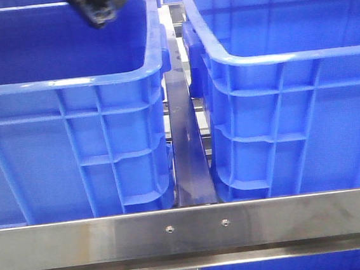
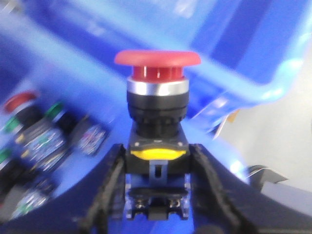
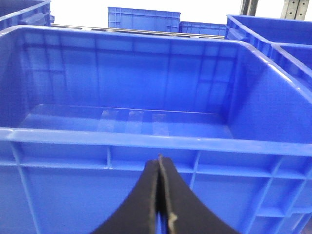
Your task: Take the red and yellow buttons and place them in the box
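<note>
My left gripper (image 2: 157, 152) is shut on a red button (image 2: 157, 66). It has a red mushroom cap, a silver ring and a black body with a yellow tab, and the jaws clamp the body from both sides. In the front view the left gripper (image 1: 97, 7) hangs over the far part of the left blue box (image 1: 66, 82). Several other button units (image 2: 36, 139) lie blurred on a blue floor below, one with a red cap (image 2: 18, 100). No separate yellow button shows. My right gripper (image 3: 159, 165) is shut and empty, in front of a blue box's near wall (image 3: 146, 141).
A second blue crate (image 1: 274, 52) stands at the right, with a narrow gap and a metal strip (image 1: 187, 153) between the two. A steel rail (image 1: 189, 233) runs across the front. More blue crates (image 3: 144, 19) stand behind.
</note>
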